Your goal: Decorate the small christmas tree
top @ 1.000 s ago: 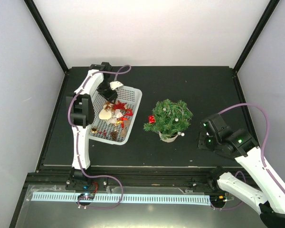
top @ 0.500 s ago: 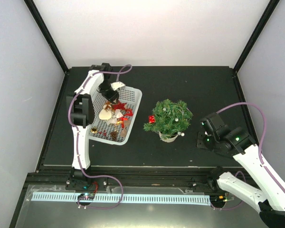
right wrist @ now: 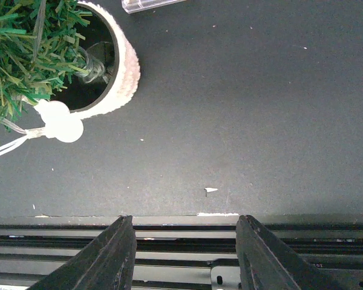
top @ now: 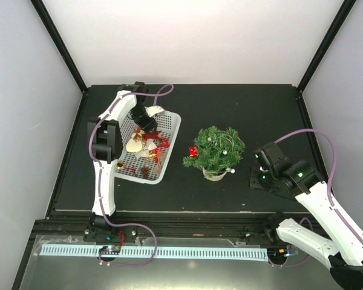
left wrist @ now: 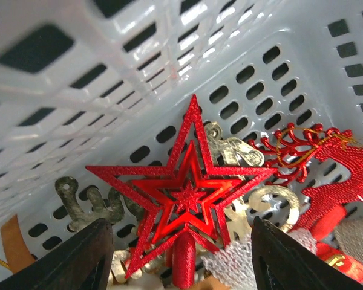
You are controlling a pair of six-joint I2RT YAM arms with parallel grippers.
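**Tree.** The tree point(top: 216, 148) stands upright in its pot point(top: 214, 174) near the centre of the table point(top: 242, 109). It is at 3 o'clock from the basket point(top: 173, 142), close by but not touching. A red ornament point(top: 193, 151) sits at the tree's 9 o'clock edge. In the right wrist view a white ball point(right wrist: 60, 121) hangs on a thin thread beside the pot rim.

**Left gripper.** The left gripper point(top: 146, 119) is inside the basket, towards its 12 o'clock end. In the left wrist view its fingers point(left wrist: 78, 260) stand wide apart, one on each side of the lower half of a red glitter star point(left wrist: 187, 199). Neither finger can be seen touching the star, and nothing is gripped. The star lies on other ornaments against the basket's perforated wall.

**Right gripper.** The right gripper point(top: 258, 177) is well above the table at 4 o'clock from the tree, near it but apart. Its fingers point(right wrist: 109, 260) are parted about halfway, with only the table's front edge and metal rails seen between them. It holds nothing.
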